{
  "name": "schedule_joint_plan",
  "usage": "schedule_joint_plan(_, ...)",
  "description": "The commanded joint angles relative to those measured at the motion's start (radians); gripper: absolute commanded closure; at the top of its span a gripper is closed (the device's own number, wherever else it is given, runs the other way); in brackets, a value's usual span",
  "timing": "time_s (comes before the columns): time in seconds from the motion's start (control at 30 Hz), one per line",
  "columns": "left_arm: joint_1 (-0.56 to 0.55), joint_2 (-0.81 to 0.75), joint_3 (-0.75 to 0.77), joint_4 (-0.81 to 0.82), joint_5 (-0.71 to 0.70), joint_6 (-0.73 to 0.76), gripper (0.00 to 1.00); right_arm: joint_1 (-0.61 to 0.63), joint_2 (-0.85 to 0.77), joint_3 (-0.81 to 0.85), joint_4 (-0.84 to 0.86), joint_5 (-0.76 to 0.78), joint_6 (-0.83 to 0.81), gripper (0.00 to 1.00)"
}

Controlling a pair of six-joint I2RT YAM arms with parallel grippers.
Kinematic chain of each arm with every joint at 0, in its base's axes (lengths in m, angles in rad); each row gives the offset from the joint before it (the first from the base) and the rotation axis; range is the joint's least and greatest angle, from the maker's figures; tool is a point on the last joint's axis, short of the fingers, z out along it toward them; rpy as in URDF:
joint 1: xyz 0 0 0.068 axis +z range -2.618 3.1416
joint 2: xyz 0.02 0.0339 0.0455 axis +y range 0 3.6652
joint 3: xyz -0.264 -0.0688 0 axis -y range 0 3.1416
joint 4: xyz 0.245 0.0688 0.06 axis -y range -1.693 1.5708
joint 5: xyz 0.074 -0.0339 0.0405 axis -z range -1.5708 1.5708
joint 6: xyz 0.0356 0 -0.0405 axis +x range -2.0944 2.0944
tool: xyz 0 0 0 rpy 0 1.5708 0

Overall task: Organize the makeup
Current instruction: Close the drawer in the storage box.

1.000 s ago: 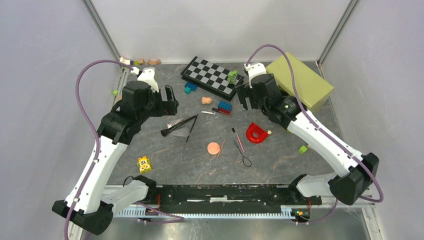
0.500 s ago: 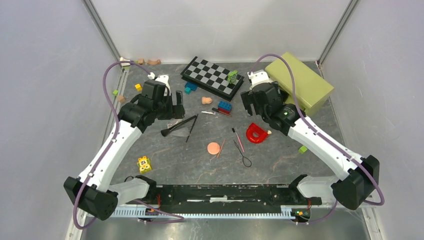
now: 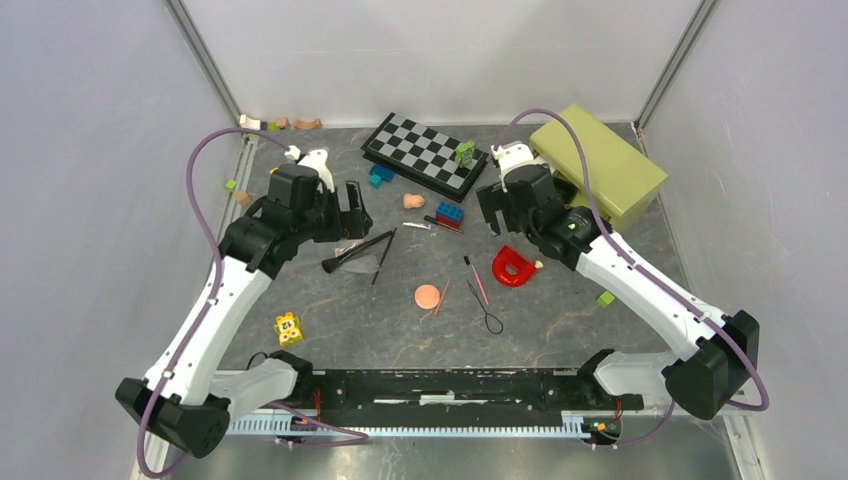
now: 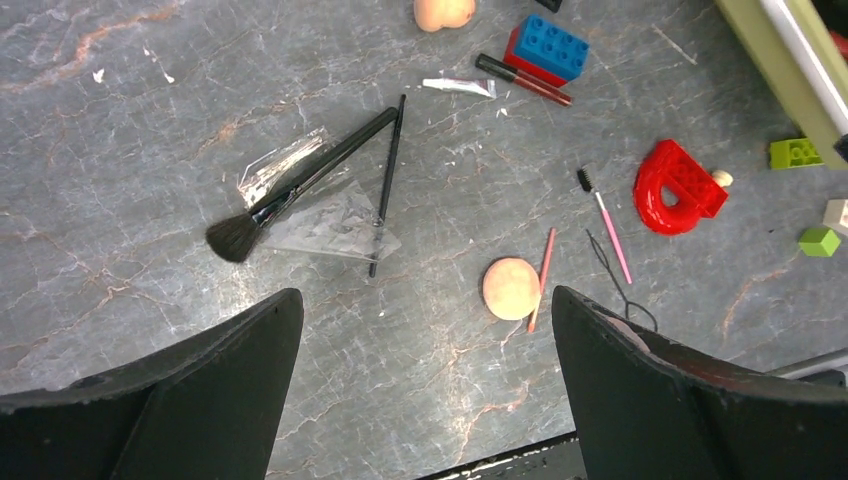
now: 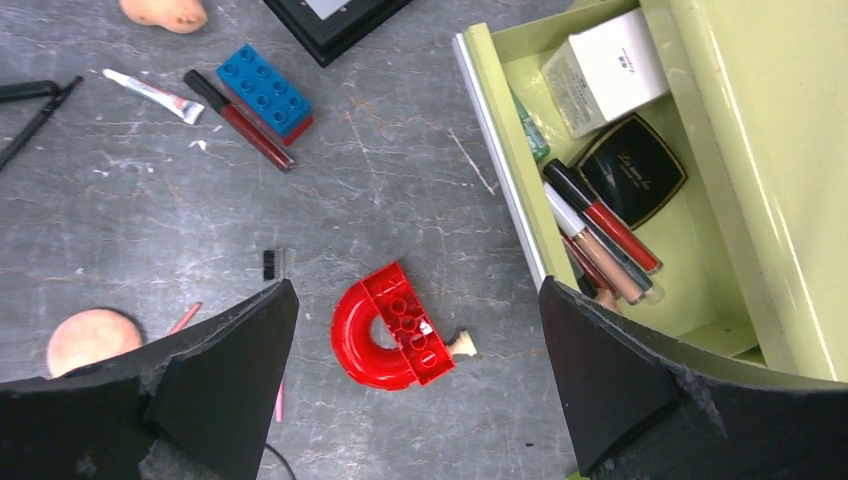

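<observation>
The makeup lies scattered mid-table. A big black brush and a thin black brush rest on clear plastic wrap. A round peach puff lies beside a thin orange-pink pencil, a pink wand and a black wire loop. A small tube and a dark red gloss stick lie by a blue brick. My left gripper is open and empty above the brushes. My right gripper is open and empty above the red horseshoe piece.
An olive drawer box at the back right is open; it holds a dark compact, a white box and gloss sticks. A chessboard lies at the back. A beige sponge and loose toy bricks lie around.
My left gripper has shifted slightly. My right gripper has shifted slightly. Nothing on the table has moved.
</observation>
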Motion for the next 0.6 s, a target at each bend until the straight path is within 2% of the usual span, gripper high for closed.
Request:
schedule_joint_plan(0.0, 0.005, -0.083, 0.004, 0.049, -0.007, 0.002, 0.0, -0.003, 0.006, 0.071, 0.027, -0.078, 0.033, 0.02)
schedule_joint_plan(0.37, 0.005, -0.309, -0.024, 0.061, -0.265, -0.057, 0.0, -0.003, 0.118, 0.289, 0.011, -0.128, 0.065, 0.02)
schedule_joint_plan(0.47, 0.005, -0.362, -0.055, 0.104, -0.284, -0.06, 0.0, -0.002, 0.104, 0.297, 0.044, -0.105, 0.059, 0.02)
schedule_joint_plan(0.57, 0.005, -0.339, -0.074, 0.156, -0.227, -0.035, 0.0, -0.027, 0.12, 0.322, 0.043, -0.017, 0.081, 0.02)
